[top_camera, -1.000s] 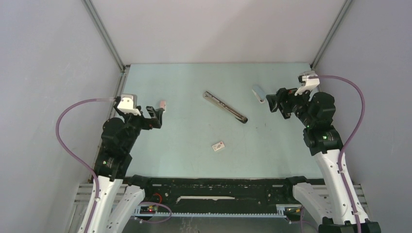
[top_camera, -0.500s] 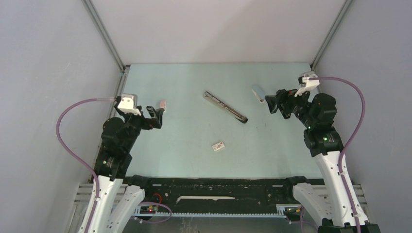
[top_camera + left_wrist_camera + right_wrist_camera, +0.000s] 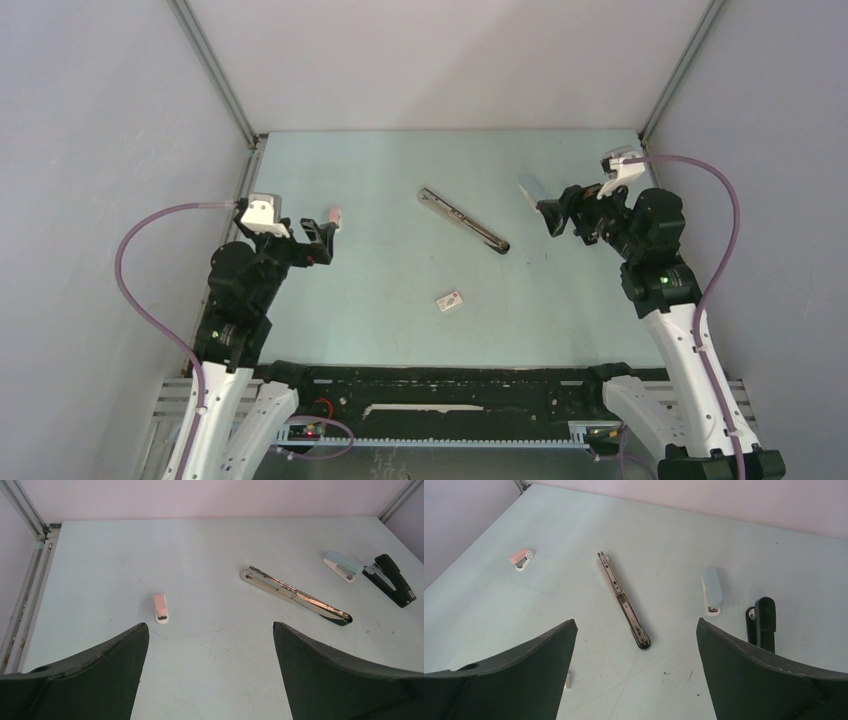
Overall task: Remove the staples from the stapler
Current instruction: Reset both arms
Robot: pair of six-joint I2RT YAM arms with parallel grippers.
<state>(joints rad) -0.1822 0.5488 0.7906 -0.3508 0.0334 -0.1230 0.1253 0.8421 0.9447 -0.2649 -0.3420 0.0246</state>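
Both pincers gape wide, holding nothing; left gripper point(image 3: 210, 626) sits at nine o'clock, right gripper point(image 3: 636, 621) at three; the opened stapler point(image 3: 463, 220) lies central; a small white box lies apart at its six o'clock.

The table point(image 3: 380, 180) is a plain pale mint green with a few faint dark scuffs. At 9 o'clock on it, the pink stapler point(image 3: 160, 608) has a salmon top and a white base. The opened long stapler point(image 3: 295, 594) near the middle is shiny silver, cream-white at 1 end and black at the other. At 2 o'clock, the light blue stapler point(image 3: 712, 590) sits on a white base, and the black stapler point(image 3: 391, 580) beside it is glossy. The small box at 6 o'clock looks white with reddish print. The left gripper point(image 3: 210, 625) and right gripper point(image 3: 636, 621) are dark green-black. The arms point(image 3: 240, 290) are black above and white below, each with 1 mauve cable point(image 3: 118, 265). The walls point(image 3: 100, 100) are pale lilac-grey.
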